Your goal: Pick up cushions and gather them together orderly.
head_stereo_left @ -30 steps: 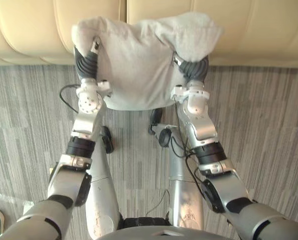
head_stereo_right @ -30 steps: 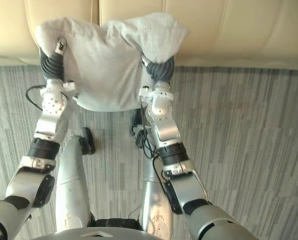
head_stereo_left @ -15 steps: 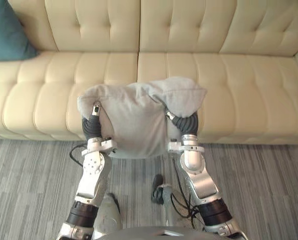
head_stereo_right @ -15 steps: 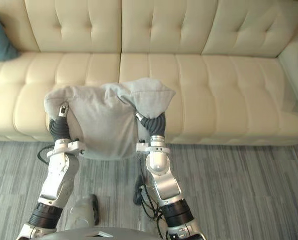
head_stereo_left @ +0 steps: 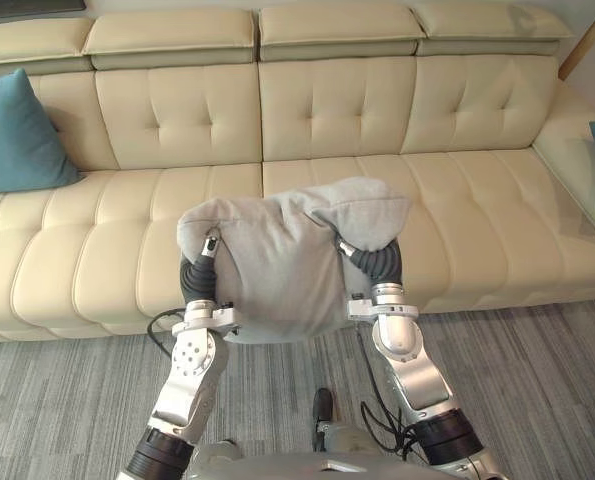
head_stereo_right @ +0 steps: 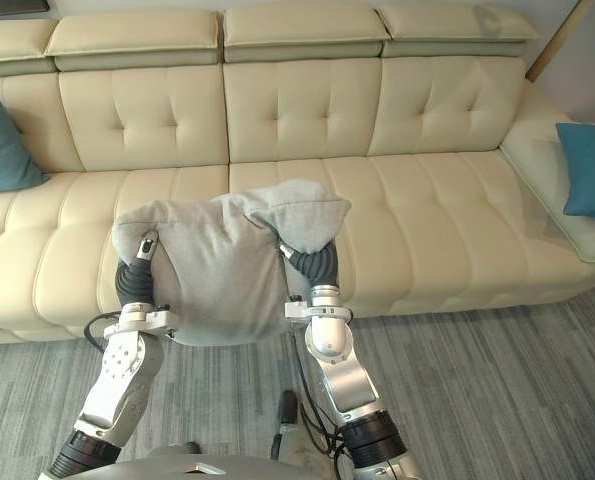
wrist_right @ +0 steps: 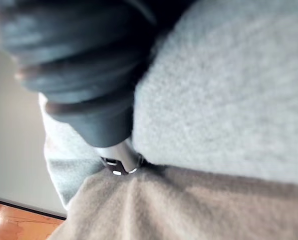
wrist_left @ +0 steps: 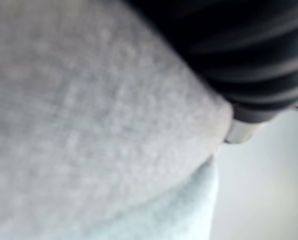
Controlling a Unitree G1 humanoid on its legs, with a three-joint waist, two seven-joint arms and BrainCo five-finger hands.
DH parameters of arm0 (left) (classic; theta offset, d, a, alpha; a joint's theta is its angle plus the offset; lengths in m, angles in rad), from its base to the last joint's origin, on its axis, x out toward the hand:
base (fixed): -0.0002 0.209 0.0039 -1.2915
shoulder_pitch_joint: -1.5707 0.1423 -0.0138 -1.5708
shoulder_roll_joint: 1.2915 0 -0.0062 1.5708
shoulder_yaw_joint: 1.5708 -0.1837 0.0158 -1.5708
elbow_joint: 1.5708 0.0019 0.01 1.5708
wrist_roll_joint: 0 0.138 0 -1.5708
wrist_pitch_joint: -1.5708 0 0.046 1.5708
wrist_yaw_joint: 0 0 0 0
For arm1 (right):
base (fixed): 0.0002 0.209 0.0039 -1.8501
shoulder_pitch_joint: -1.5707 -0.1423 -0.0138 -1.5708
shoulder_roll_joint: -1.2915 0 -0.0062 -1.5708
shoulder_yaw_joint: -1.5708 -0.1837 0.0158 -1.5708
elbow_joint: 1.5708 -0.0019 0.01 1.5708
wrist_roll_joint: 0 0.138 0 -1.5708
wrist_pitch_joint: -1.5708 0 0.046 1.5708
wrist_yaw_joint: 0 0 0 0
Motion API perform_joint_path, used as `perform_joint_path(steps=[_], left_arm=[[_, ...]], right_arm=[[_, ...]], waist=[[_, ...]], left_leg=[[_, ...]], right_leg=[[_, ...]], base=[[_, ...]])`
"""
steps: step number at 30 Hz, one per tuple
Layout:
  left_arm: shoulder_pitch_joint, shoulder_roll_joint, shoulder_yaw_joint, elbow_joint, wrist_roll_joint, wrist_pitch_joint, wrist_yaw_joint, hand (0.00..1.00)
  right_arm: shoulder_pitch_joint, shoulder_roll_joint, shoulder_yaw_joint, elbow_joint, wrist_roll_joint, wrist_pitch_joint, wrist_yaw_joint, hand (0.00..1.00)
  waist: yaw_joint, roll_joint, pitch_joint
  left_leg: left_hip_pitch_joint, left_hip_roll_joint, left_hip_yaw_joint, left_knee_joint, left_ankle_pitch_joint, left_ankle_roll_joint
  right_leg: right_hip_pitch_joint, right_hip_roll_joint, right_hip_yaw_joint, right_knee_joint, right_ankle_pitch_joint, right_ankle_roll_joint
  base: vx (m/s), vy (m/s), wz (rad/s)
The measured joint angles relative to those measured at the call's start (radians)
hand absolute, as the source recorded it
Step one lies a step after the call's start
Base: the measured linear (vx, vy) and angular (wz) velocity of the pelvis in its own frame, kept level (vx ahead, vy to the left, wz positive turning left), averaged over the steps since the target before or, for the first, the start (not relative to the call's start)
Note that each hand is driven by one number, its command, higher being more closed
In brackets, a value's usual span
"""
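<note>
Grey cushion (head_stereo_left: 277, 262) lies crosswise between left hand (head_stereo_left: 193, 280) and right hand (head_stereo_left: 377, 266).

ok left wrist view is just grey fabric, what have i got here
Observer: A grey cushion, held up between the left hand and the right hand, one at each side.
Operator: whats in front of me
Observer: A long cream sofa; the cushion is in front of its middle seats.
Operator: any more cushions around
Observer: A teal cushion leans against the backrest at the sofa's left end, and a second teal cushion is at its right end.
</note>
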Motion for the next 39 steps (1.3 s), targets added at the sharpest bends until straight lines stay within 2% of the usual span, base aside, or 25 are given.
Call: perform_joint_path(steps=[7,8,9,11,12,13,14,15,16,18,19,21,23,25,27,28,29,30,31,32,33,34,36,38,39], left_arm=[[0.061,0.002,-0.035,0.011,0.000,0.007,-0.028,1.00],[0.064,0.010,-0.051,0.045,-0.001,0.025,-0.058,1.00],[0.068,0.010,-0.052,0.046,-0.001,0.028,-0.066,1.00],[0.073,0.010,-0.052,0.047,-0.001,0.028,-0.067,1.00],[0.078,0.009,-0.043,0.057,0.000,0.022,-0.069,1.00],[0.089,0.013,-0.039,0.057,0.000,0.023,-0.073,1.00],[0.116,0.025,-0.023,0.031,0.000,0.024,-0.090,1.00],[0.135,0.019,-0.010,0.028,-0.002,0.029,-0.092,1.00],[0.148,0.009,-0.009,0.029,-0.008,0.042,-0.093,1.00],[0.164,0.003,0.019,0.031,-0.010,0.045,-0.094,1.00],[0.160,0.003,0.029,0.030,-0.010,0.045,-0.095,1.00],[0.150,-0.003,0.027,0.028,-0.012,0.047,-0.097,1.00],[0.155,-0.013,0.024,0.030,-0.015,0.058,-0.101,1.00],[0.146,-0.010,0.025,0.030,-0.016,0.060,-0.110,1.00],[0.133,-0.006,0.026,0.028,-0.016,0.059,-0.112,1.00],[0.128,0.004,0.025,0.027,-0.016,0.057,-0.114,1.00],[0.134,0.031,0.026,0.023,-0.016,0.059,-0.114,1.00],[0.137,0.035,0.026,0.023,-0.016,0.061,-0.114,1.00],[0.139,0.038,0.026,0.022,-0.015,0.062,-0.114,1.00],[0.146,0.043,0.026,0.020,-0.014,0.062,-0.114,1.00],[0.152,0.046,0.026,0.013,-0.013,0.057,-0.114,1.00],[0.151,0.049,0.028,0.004,-0.013,0.051,-0.114,1.00],[0.149,0.049,0.029,0.003,-0.013,0.044,-0.114,1.00],[0.150,0.048,0.029,0.004,-0.013,0.045,-0.114,1.00],[0.152,0.049,0.029,0.004,-0.013,0.045,-0.114,1.00]], right_arm=[[0.080,-0.033,0.003,0.003,0.002,-0.007,0.001,1.00],[0.111,-0.041,-0.013,0.001,0.003,-0.010,0.001,1.00],[0.105,-0.041,-0.017,0.001,0.003,-0.010,0.001,1.00],[0.102,-0.040,-0.017,0.002,0.003,-0.010,0.002,1.00],[0.098,-0.032,-0.018,0.002,0.002,-0.009,0.008,1.00],[0.101,-0.020,-0.023,0.003,0.003,-0.009,0.009,1.00],[0.104,-0.001,-0.023,0.000,0.003,-0.010,0.009,1.00],[0.086,-0.005,-0.022,0.009,0.003,-0.015,0.014,1.00],[0.077,0.001,-0.023,0.018,0.003,-0.013,0.025,1.00],[0.063,0.016,-0.017,0.024,0.002,-0.012,0.046,1.00],[0.063,0.019,-0.012,0.024,0.002,-0.012,0.047,1.00],[0.063,0.020,-0.016,0.025,0.003,-0.012,0.047,1.00],[0.064,0.021,-0.019,0.030,0.003,-0.011,0.047,1.00],[0.063,0.021,-0.019,0.030,0.003,-0.011,0.047,1.00],[0.060,0.021,-0.019,0.030,0.005,-0.011,0.047,1.00],[0.057,0.020,-0.019,0.034,0.006,-0.011,0.051,1.00],[0.051,0.049,-0.018,0.061,0.005,-0.012,0.058,1.00],[0.050,0.055,-0.019,0.074,0.005,-0.012,0.063,1.00],[0.050,0.055,-0.019,0.084,0.005,-0.012,0.065,1.00],[0.051,0.054,-0.019,0.107,0.004,-0.012,0.074,1.00],[0.054,0.054,-0.014,0.113,0.004,-0.012,0.081,1.00],[0.049,0.054,-0.010,0.113,0.004,-0.013,0.086,1.00],[0.039,0.050,-0.011,0.113,0.004,-0.013,0.094,1.00],[0.040,0.042,-0.012,0.113,0.005,-0.014,0.104,1.00],[0.046,0.042,-0.013,0.113,0.006,-0.014,0.109,1.00]], waist=[[-0.004,0.061,0.008],[-0.022,0.057,0.012],[-0.019,0.054,0.014],[-0.009,0.065,0.013],[0.016,0.096,0.017],[0.008,0.106,0.027],[0.006,0.089,0.041],[0.023,0.103,0.056],[0.044,0.110,0.049],[0.070,0.088,0.047],[0.065,0.056,0.039],[0.052,0.014,0.035],[0.035,0.010,0.033],[0.027,0.007,0.031],[0.032,0.003,0.034],[0.045,-0.009,0.026],[0.046,-0.045,0.023],[0.040,-0.048,0.020],[0.037,-0.048,0.020],[0.035,-0.044,0.022],[0.031,-0.033,0.019],[0.033,-0.051,0.007],[0.032,-0.046,0.010],[0.030,-0.037,0.008],[0.021,-0.034,0.010]], left_leg=[[-0.018,0.078,-0.001,0.112,-0.075,-0.005],[-0.126,0.042,-0.092,0.219,-0.053,0.005],[-0.161,0.008,-0.113,0.175,-0.055,0.005],[-0.162,-0.016,-0.118,0.084,-0.033,0.010],[-0.161,0.020,-0.115,0.055,-0.002,0.006],[-0.175,0.040,-0.120,0.104,0.008,-0.016],[-0.248,0.081,-0.136,0.333,-0.013,-0.067],[-0.353,0.097,-0.212,0.452,-0.095,-0.118],[-0.375,0.088,-0.229,0.410,-0.102,-0.111],[-0.389,0.040,-0.205,0.308,-0.045,-0.029],[-0.383,0.007,-0.177,0.256,-0.016,0.005],[-0.371,-0.028,-0.103,0.210,0.035,0.037],[-0.366,-0.046,-0.061,0.247,0.014,0.077],[-0.351,-0.066,-0.041,0.253,0.003,0.088],[-0.392,-0.069,-0.042,0.376,0.007,0.094],[-0.383,-0.093,-0.055,0.310,-0.030,0.080],[-0.312,-0.122,-0.028,0.237,-0.041,0.124],[-0.291,-0.130,-0.032,0.229,-0.046,0.132],[-0.267,-0.134,-0.041,0.215,-0.051,0.139],[-0.190,-0.127,-0.059,0.155,-0.049,0.139],[-0.148,-0.123,-0.072,0.119,-0.049,0.139],[-0.119,-0.123,-0.079,0.091,-0.049,0.139],[-0.073,-0.122,-0.102,0.048,-0.049,0.138],[-0.026,-0.111,-0.109,0.012,-0.053,0.127],[0.006,-0.109,-0.111,0.010,-0.071,0.096]], right_leg=[[0.006,0.053,0.017,0.077,-0.054,-0.021],[-0.024,0.015,0.015,0.123,-0.107,-0.039],[-0.036,-0.004,0.015,0.123,-0.106,-0.040],[-0.041,0.002,0.017,0.105,-0.105,-0.036],[-0.071,0.048,0.006,0.233,-0.166,-0.061],[-0.081,0.059,-0.014,0.392,-0.224,-0.084],[0.002,0.089,-0.017,0.463,-0.370,-0.120],[0.017,0.138,0.015,0.428,-0.436,-0.074],[0.007,0.144,0.026,0.418,-0.435,-0.079],[-0.036,0.130,0.099,0.411,-0.436,-0.076],[-0.074,0.108,0.142,0.419,-0.439,-0.063],[-0.132,0.067,0.207,0.451,-0.446,-0.024],[-0.130,0.042,0.247,0.449,-0.437,0.017],[-0.119,0.019,0.273,0.441,-0.423,0.047],[-0.124,0.011,0.304,0.490,-0.413,0.055],[-0.151,0.002,0.315,0.600,-0.429,0.080],[-0.182,-0.022,0.310,0.750,-0.423,0.099],[-0.190,-0.027,0.298,0.789,-0.393,0.101],[-0.200,-0.030,0.278,0.826,-0.345,0.089],[-0.215,-0.033,0.222,0.897,-0.218,0.019],[-0.209,-0.038,0.186,0.908,-0.270,0.012],[-0.211,-0.037,0.162,0.875,-0.328,0.010],[-0.226,-0.024,0.120,0.767,-0.396,0.002],[-0.254,0.022,0.111,0.600,-0.392,-0.001],[-0.242,0.055,0.099,0.413,-0.310,-0.010]], base=[[-0.07,-0.026,-0.02],[-0.07,-0.096,0.47],[-0.08,-0.041,0.41],[-0.04,0.005,-0.25],[0.00,-0.039,-0.23],[0.05,-0.097,0.16],[-0.09,-0.104,0.32],[-0.09,-0.053,0.00],[-0.14,0.023,-0.59],[0.04,0.130,-1.06],[0.13,0.156,-0.98],[0.24,0.181,-0.66],[0.29,0.210,-0.56],[0.37,0.228,-0.37],[0.28,0.171,-0.25],[0.23,0.174,-0.22],[0.25,0.147,-0.12],[0.20,0.083,0.08],[0.29,0.077,0.21],[0.36,0.103,0.22],[0.43,0.116,0.21],[0.35,0.070,0.17],[0.33,0.007,0.12],[0.32,-0.045,0.12],[0.42,-0.079,0.26]])
